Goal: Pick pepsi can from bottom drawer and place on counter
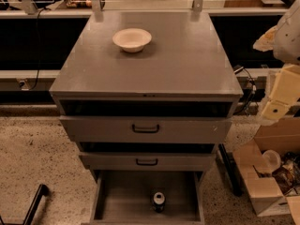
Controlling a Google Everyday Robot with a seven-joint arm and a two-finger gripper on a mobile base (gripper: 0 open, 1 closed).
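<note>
Btm drawer [123, 195]: pepsi can [159, 201]; tool [275, 109] far up-right.

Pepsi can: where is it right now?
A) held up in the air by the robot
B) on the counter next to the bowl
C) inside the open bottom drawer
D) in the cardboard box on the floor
C: the pepsi can stands upright in the pulled-out bottom drawer. The bowl sits on the counter, and the gripper is off at the right side, well away from the can.
</note>
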